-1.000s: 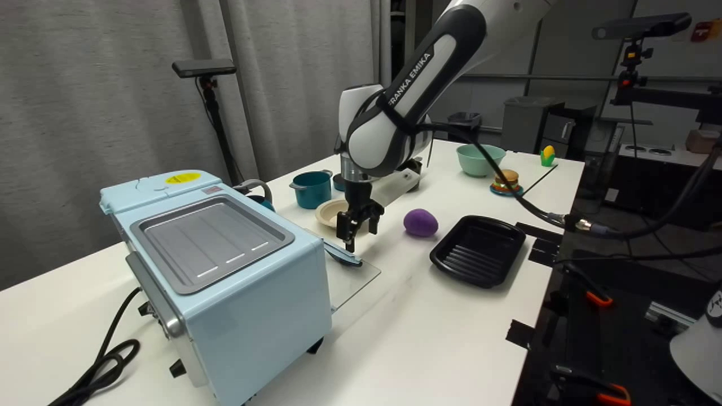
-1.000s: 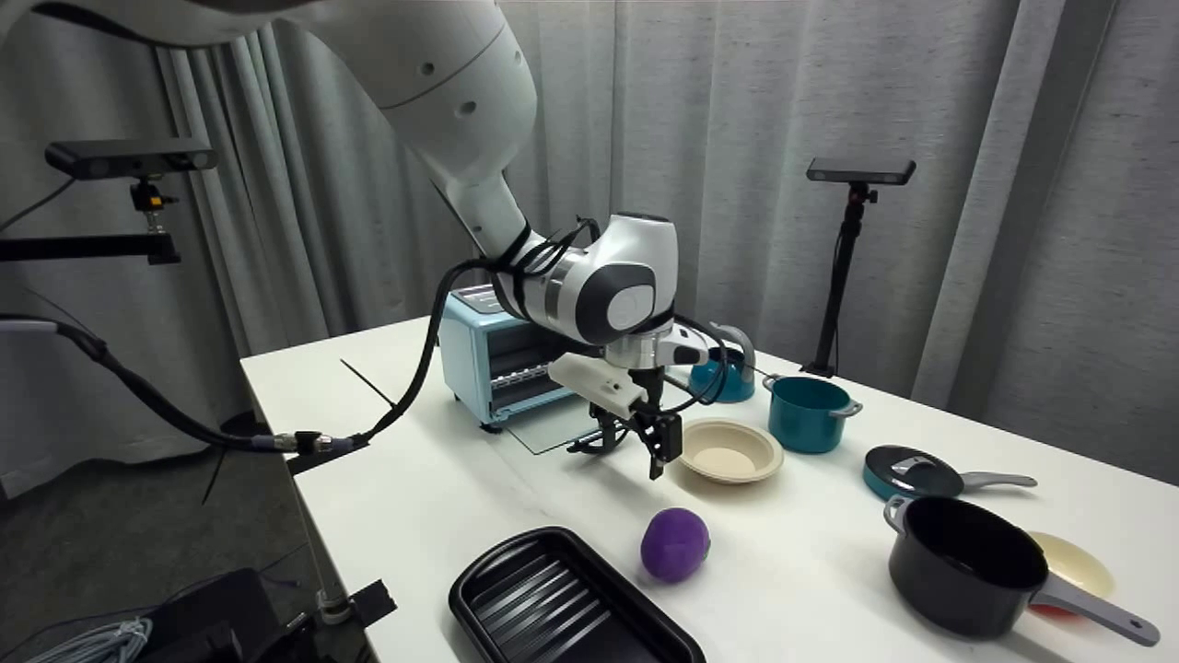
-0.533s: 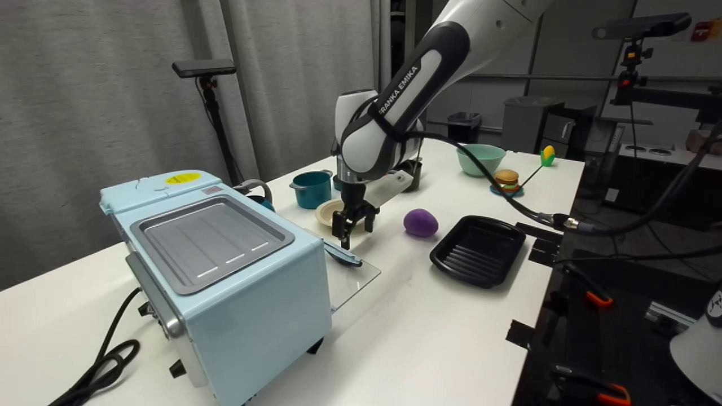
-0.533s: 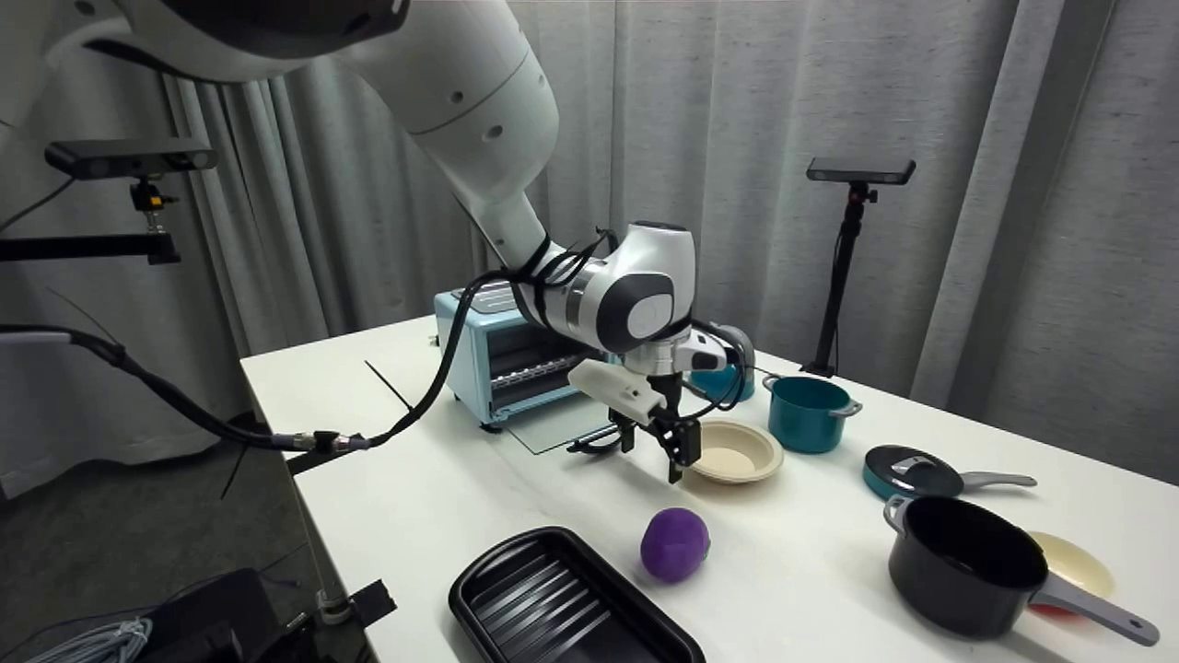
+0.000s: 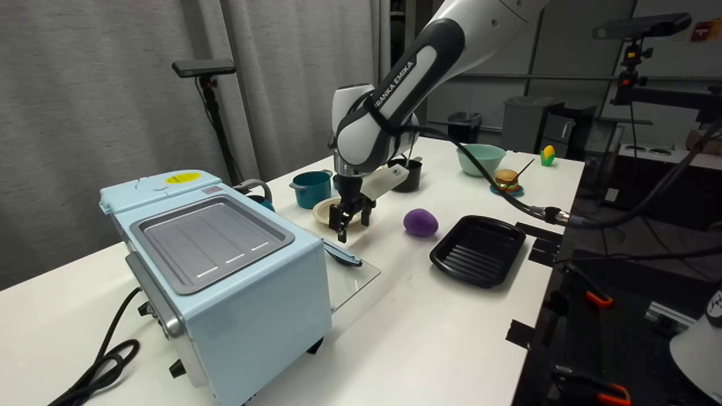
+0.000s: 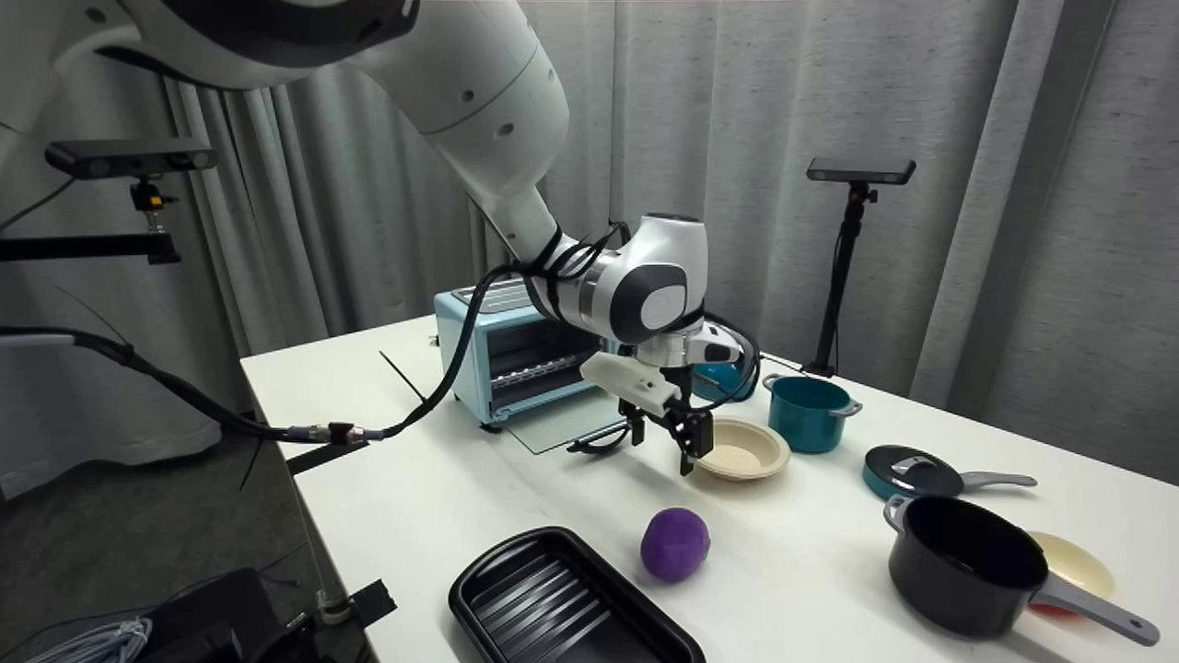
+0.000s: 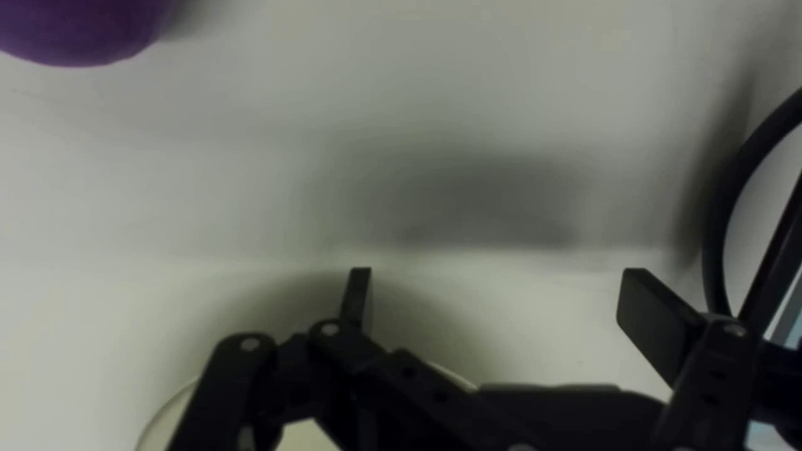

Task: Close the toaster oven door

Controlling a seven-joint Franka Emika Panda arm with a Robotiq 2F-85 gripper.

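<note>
In an exterior view a white table stretches away from the toaster oven, which stands on it in the foreground with a black cord looped beside it; the toaster oven door is folded down, jutting low over the table. Black tape lies at the table's edge, a grey curtain hangs behind, and a bin and cabinets stand at the dim far end. The gripper points down near a beige bowl. In an exterior view the curtain spans the background, a camera tops a stand on the far side, and dark floor shows past the table; a purple oval object and a black ridged tray lie nearer. In the wrist view blurred shadows cross the white table, the fingers are spread wide, and the door's black handle curves at the right edge.
</note>
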